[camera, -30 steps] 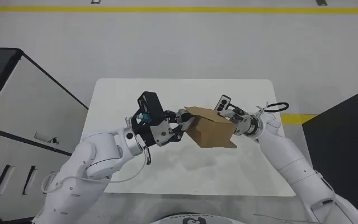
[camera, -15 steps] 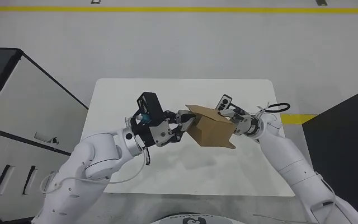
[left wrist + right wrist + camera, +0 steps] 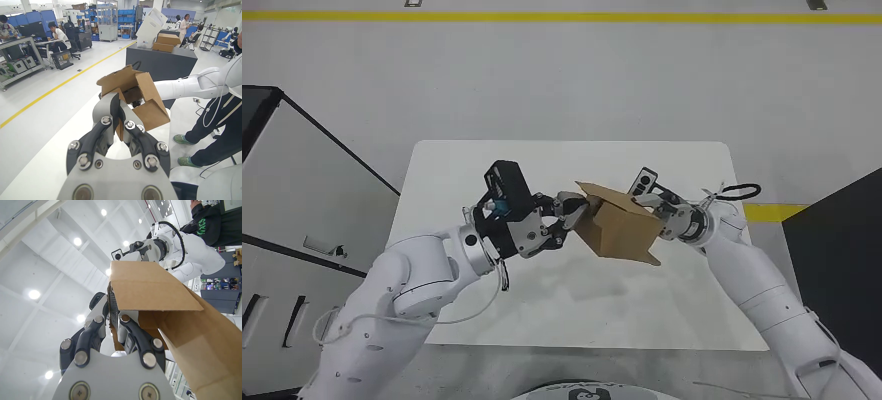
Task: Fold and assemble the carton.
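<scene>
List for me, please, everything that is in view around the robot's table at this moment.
carton: one, brown, partly folded with flaps open, held over the table between both grippers.
table: one, white, under the arms.
floor lines: two, yellow, a long one beyond the table, a short one beside it.
cabinets: two, one light grey with black edges, one dark grey, on the floor left and right of the table.
left gripper: one, grey and black, fingers shut on a carton flap.
right gripper: one, grey and black, fingers shut on the carton's opposite edge.
</scene>
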Action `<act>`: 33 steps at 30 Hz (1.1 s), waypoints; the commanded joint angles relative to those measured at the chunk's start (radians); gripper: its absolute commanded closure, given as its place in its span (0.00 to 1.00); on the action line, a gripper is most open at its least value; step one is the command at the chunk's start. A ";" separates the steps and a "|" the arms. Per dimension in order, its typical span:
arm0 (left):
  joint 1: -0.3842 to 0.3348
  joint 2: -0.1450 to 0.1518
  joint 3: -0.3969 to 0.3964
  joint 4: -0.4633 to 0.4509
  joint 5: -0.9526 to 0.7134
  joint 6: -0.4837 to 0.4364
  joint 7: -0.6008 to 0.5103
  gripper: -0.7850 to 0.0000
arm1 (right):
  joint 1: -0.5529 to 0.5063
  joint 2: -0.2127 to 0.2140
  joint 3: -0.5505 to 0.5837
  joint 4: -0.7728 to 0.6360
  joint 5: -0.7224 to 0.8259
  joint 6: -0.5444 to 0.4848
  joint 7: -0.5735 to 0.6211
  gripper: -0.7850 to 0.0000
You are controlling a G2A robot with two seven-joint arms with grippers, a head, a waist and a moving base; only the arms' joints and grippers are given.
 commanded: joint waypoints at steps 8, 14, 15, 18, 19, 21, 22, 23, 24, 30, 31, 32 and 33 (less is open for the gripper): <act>-0.004 -0.003 0.028 0.006 0.004 -0.007 0.000 1.00 | 0.001 -0.006 0.001 0.002 -0.009 0.007 0.006 1.00; -0.013 -0.003 0.025 0.013 0.005 -0.001 0.003 1.00 | 0.003 -0.009 0.007 0.011 -0.014 0.006 0.009 1.00; -0.013 -0.003 0.022 0.014 0.004 0.000 0.004 1.00 | 0.003 -0.009 0.009 0.013 -0.015 0.005 0.009 1.00; -0.012 -0.003 0.011 0.013 0.004 0.002 0.004 1.00 | 0.004 -0.010 0.015 0.020 -0.018 0.003 0.008 1.00; -0.011 -0.002 0.008 0.012 0.003 0.002 0.005 1.00 | 0.004 -0.010 0.016 0.021 -0.017 0.002 0.008 1.00; -0.009 -0.002 0.006 0.010 0.003 0.000 0.004 1.00 | 0.004 -0.011 0.018 0.023 -0.018 0.003 0.009 1.00; -0.007 -0.002 0.007 0.009 0.003 0.000 0.004 1.00 | 0.004 -0.012 0.018 0.023 -0.019 0.003 0.010 1.00; -0.006 -0.002 0.009 0.010 0.004 -0.001 0.004 1.00 | 0.004 -0.012 0.019 0.023 -0.020 0.004 0.010 1.00; -0.005 -0.002 0.012 0.013 0.005 0.000 0.004 1.00 | 0.004 -0.013 0.019 0.023 -0.020 0.007 0.011 1.00; -0.008 -0.004 0.033 0.014 0.015 0.000 0.003 1.00 | 0.003 -0.015 0.013 0.019 -0.025 0.007 0.011 1.00; -0.009 -0.005 0.035 0.015 0.016 0.000 0.003 1.00 | 0.002 -0.016 0.012 0.019 -0.026 0.006 0.011 1.00; -0.010 -0.005 0.037 0.016 0.016 0.000 0.002 1.00 | 0.002 -0.016 0.012 0.019 -0.027 0.006 0.011 1.00; -0.011 -0.005 0.038 0.016 0.016 0.001 0.002 1.00 | 0.002 -0.016 0.012 0.019 -0.027 0.006 0.011 1.00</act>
